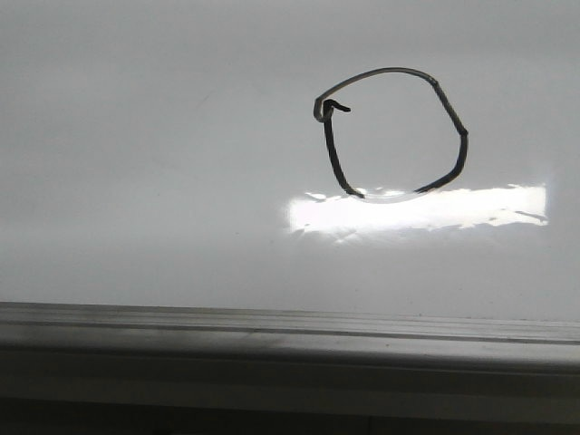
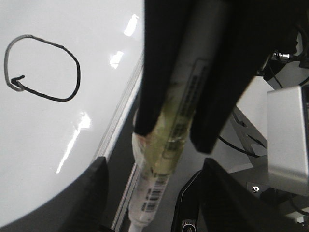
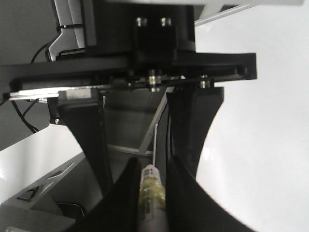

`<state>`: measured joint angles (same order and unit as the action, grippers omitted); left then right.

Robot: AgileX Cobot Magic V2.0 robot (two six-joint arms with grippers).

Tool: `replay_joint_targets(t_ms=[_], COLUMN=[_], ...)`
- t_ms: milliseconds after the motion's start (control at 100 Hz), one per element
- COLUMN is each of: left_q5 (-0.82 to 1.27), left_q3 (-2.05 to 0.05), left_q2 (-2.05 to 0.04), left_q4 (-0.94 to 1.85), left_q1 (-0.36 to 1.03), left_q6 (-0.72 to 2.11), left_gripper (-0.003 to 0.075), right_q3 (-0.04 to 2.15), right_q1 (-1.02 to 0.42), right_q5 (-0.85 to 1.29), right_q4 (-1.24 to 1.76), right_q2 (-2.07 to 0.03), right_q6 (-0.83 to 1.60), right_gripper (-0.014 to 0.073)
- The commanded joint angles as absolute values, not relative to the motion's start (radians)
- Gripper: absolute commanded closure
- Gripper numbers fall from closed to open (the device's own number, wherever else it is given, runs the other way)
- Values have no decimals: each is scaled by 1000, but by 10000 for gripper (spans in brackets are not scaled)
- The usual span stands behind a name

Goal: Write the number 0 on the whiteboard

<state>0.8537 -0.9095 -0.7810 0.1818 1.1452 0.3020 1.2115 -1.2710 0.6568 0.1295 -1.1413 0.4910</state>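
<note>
The number 0 [image 1: 391, 136] is a black marker loop on the glossy whiteboard [image 1: 136, 181], with a small hook at its upper left and a greyer top stroke. It also shows in the left wrist view [image 2: 42, 70]. No gripper is in the front view. My right gripper [image 3: 152, 166] is shut on a white marker [image 3: 152, 193] with a yellowish band and a barcode label. It holds the marker off the board, beside the rail. My left gripper [image 2: 154, 164] is open, its fingers wide apart on either side of the marker [image 2: 183, 111], not touching it.
A grey metal rail [image 1: 290, 335] runs along the board's near edge. A bright glare patch [image 1: 426, 208] lies just under the loop. Beyond the rail are a grey metal block [image 2: 287, 135], cables and dark robot frame parts [image 3: 43, 38].
</note>
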Motion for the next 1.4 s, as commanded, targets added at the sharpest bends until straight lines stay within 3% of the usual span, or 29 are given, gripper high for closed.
replay_joint_targets(t_ms=[0, 140, 930, 1020, 1260, 1390], left_q5=[811, 811, 815, 808, 786, 788], left_q3=[-943, -943, -943, -943, -943, -943], left_q2=[-781, -781, -821, -821, -823, -838], left_q4=[204, 188, 57, 55, 50, 45], left_q1=[1146, 1146, 1146, 1146, 1146, 1146], left_q6=[300, 289, 182, 182, 184, 184], left_gripper=[381, 415, 444, 497, 733, 740], right_q3=[1247, 1247, 1247, 1247, 1247, 1247], right_q1=[-1272, -1280, -1298, -1298, -1298, -1298], right_q5=[583, 583, 583, 583, 583, 583], right_q4=[129, 142, 146, 146, 148, 148], right_q2=[-1125, -1125, -1123, -1123, -1123, -1123], right_q6=[500, 500, 500, 500, 500, 500], right_gripper=[669, 669, 669, 669, 669, 669])
